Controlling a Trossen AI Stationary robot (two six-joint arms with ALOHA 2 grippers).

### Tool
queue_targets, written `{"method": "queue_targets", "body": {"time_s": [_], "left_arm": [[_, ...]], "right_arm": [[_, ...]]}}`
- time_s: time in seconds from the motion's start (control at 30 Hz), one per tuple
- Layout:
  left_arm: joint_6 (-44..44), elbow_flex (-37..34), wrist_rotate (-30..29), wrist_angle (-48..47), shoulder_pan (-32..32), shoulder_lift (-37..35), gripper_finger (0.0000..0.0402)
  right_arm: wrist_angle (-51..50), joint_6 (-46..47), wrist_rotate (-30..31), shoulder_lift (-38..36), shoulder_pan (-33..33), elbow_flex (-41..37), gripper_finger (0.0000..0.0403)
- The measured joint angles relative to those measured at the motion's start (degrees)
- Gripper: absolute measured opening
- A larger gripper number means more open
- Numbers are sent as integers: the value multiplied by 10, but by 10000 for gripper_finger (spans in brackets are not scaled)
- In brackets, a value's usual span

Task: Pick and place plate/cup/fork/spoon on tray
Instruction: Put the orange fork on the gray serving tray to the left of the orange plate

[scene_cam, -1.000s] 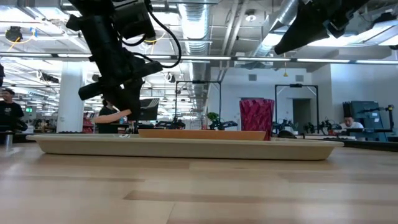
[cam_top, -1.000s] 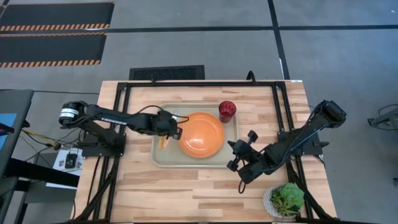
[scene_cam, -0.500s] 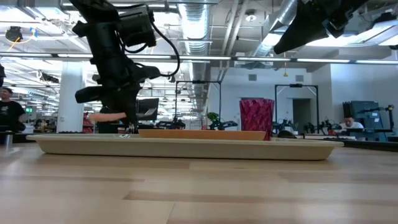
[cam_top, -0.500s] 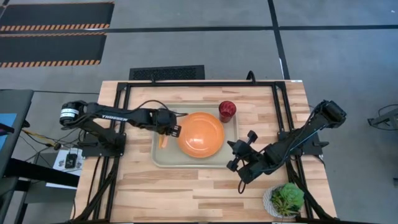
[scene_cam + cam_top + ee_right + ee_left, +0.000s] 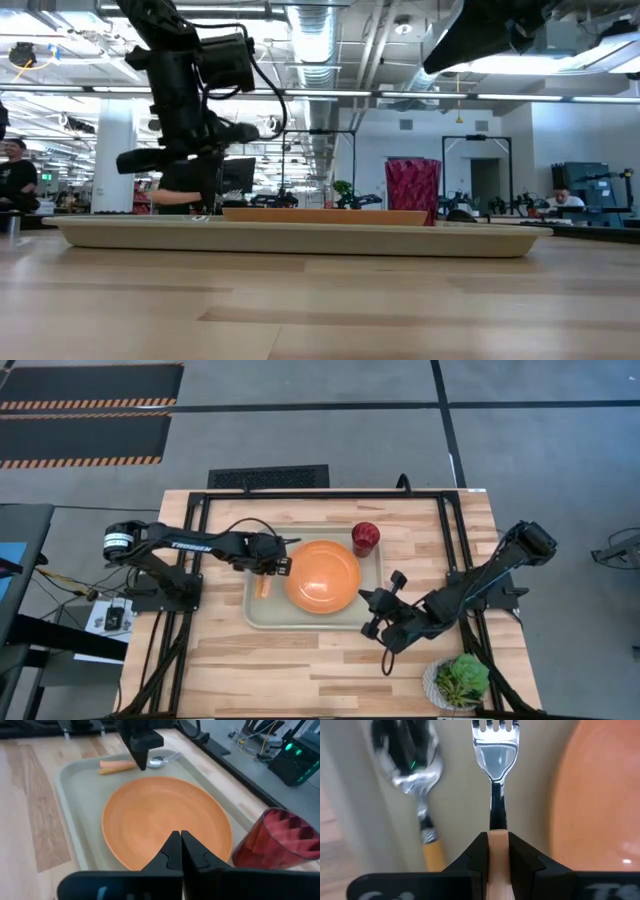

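The pale grey-green tray [image 5: 255,615] holds the orange plate [image 5: 322,575] and the dark-red cup [image 5: 365,538] at its far right corner. The spoon [image 5: 415,767] lies flat on the tray's left part, its orange handle [image 5: 117,766] toward the near side. My left gripper [image 5: 284,566] stands over the tray between spoon and plate, shut on the fork [image 5: 495,750], next to the spoon. My right gripper [image 5: 366,598] is shut and empty, above the plate's near right rim [image 5: 165,865]. My left gripper pinches the fork's orange handle [image 5: 497,851] between its two fingers, close to where the metal neck begins. The fingers come from above, pointing down [image 5: 142,755]. The tines [image 5: 495,726] point toward the far edge. I cannot tell whether the fork touches the tray.
A white pot with a green plant [image 5: 460,680] stands at the table's near right corner. Black frame rails [image 5: 190,540] run along the table's left and right sides. Bare wood lies in front of the tray [image 5: 300,660].
My left gripper, still shut on the fork, has come down a little over the tray's left part. My right gripper has moved a little toward the left, nearer the plate's rim.
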Motion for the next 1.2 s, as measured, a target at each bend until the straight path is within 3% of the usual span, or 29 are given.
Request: {"method": "queue_targets", "body": {"time_s": [0.33, 1.2], "left_arm": [[21, 35, 4, -3, 9, 72, 36], [-9, 39, -29, -14, 4, 80, 54]], "right_arm": [[0, -1, -3, 0, 0, 0, 3], [3, 1, -6, 0, 0, 0, 3]]}}
